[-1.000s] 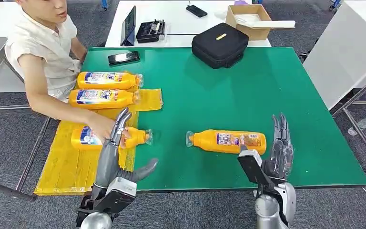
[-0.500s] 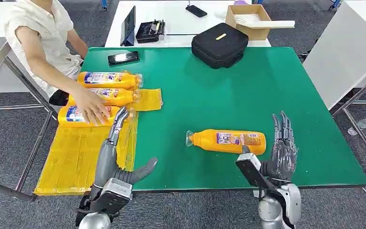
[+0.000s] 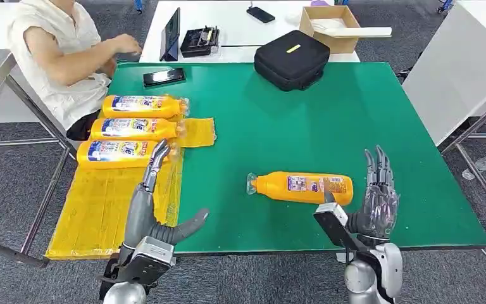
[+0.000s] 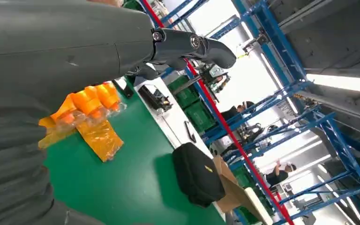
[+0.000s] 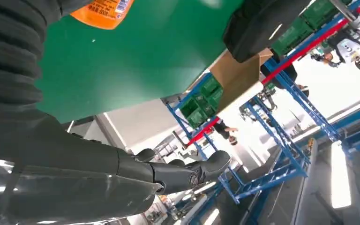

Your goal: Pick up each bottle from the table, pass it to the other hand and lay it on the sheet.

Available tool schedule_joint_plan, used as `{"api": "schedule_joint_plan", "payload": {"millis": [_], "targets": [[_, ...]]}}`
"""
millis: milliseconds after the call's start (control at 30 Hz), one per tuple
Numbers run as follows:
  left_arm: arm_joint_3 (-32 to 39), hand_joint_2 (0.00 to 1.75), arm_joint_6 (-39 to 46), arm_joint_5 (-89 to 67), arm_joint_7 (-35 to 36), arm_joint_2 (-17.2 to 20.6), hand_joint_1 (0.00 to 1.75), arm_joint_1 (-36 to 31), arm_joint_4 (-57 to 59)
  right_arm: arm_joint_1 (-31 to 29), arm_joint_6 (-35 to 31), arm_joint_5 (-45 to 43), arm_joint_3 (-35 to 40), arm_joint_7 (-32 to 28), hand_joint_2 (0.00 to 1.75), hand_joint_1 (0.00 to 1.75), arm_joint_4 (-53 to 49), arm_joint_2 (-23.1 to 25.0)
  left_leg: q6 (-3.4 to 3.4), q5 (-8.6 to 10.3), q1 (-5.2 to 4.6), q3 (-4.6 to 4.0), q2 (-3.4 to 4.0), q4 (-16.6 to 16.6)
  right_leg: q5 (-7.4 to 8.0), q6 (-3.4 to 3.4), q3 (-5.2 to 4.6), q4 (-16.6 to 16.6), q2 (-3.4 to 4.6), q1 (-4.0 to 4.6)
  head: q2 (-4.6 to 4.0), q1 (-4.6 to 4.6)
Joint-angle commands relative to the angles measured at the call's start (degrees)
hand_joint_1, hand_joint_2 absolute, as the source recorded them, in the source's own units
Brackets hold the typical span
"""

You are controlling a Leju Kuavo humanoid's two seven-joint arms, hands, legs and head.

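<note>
The right hand [image 3: 374, 196] stands edge-up over the near right part of the green table [image 3: 367, 120], fingers straight and slightly apart, gripping nothing. Just to its thumb side lies one orange bottle [image 3: 302, 187] on its side, cap end pointing away from the hand; its base looks to sit just beside the thumb, though whether they touch is hard to judge from the head view. In the right wrist view the bottle's labelled end [image 5: 104, 10] shows past the ribbed cover, with bare green surface beyond the fingers.

The left hand [image 3: 155, 202] is open too, fingers stretched forward and thumb held out to the side, holding nothing. Under and ahead of its fingers is the yellow sheet [image 3: 95, 209]. Just beyond the fingertips three orange bottles [image 3: 130, 129] lie side by side on the sheet, the nearest one close to the fingertips.

Farther out from the left hand, a person [image 3: 60, 57] sits at the table's far left corner, with a phone [image 3: 164, 76] near them. A black case [image 3: 291, 59] rests well beyond both hands.
</note>
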Motion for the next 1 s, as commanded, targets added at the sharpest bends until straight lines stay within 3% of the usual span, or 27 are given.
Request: {"api": "schedule_joint_plan", "payload": {"millis": [33, 233, 433, 600, 867, 1000], "targets": [[-1.7, 1.75, -1.2, 3.5, 0.5, -0.9, 0.00, -1.3, 1.5, -4.1, -1.2, 0.0, -0.1, 1.3, 1.75, 0.00, 4.5, -3.7, 0.04, -0.06, 0.03, 0.16, 0.17, 0.0, -0.01, -0.19, 0.17, -0.1, 0.07, 0.07, 0.00, 0.00], [0.4, 1.75, 0.0, 3.7, 0.5, -1.0, 0.00, -0.4, 1.0, -5.3, 0.8, -1.6, -1.9, 1.4, 1.75, 0.00, 4.5, -3.1, 0.02, -0.05, 0.02, 0.13, 0.14, 0.0, -0.01, -0.15, 0.14, -0.1, 0.07, 0.04, 0.00, 0.00], [0.4, 1.75, -0.9, 2.8, 0.6, -0.8, 0.00, -0.4, 0.0, -8.5, 0.3, 2.6, -1.0, 1.7, 1.75, 0.00, 8.4, -4.9, 0.02, -0.04, 0.02, 0.11, 0.18, 0.0, 0.03, -0.13, 0.11, -0.1, 0.12, 0.05, 0.00, 0.00], [-0.3, 1.75, -3.4, 6.5, 0.3, -2.1, 0.00, -1.5, 4.9, -9.9, 3.5, 6.8, 1.7, 7.1, 1.75, 0.00, 19.2, -9.6, 0.05, -0.04, 0.07, 0.24, 0.16, -0.1, 0.05, -0.17, 0.31, -0.2, 0.06, 0.11, 0.00, 0.00], [-0.9, 1.75, -5.4, 8.8, 1.4, -2.6, 0.00, -2.8, 6.4, -12.6, 4.4, 6.0, 2.5, 6.5, 1.75, 0.00, 35.5, -13.1, 0.05, -0.06, 0.09, 0.34, 0.16, -0.1, 0.05, -0.20, 0.43, -0.3, 0.05, 0.13, 0.00, -0.02], [-1.6, 1.75, -5.6, 8.8, 1.2, -2.7, 0.00, -4.6, 7.0, -15.5, 3.5, 7.6, 3.2, 7.6, 1.75, 0.00, 41.8, -12.2, 0.04, -0.03, 0.05, 0.26, 0.13, -0.1, 0.05, -0.18, 0.32, -0.2, 0.04, 0.09, 0.00, -0.02]]}}
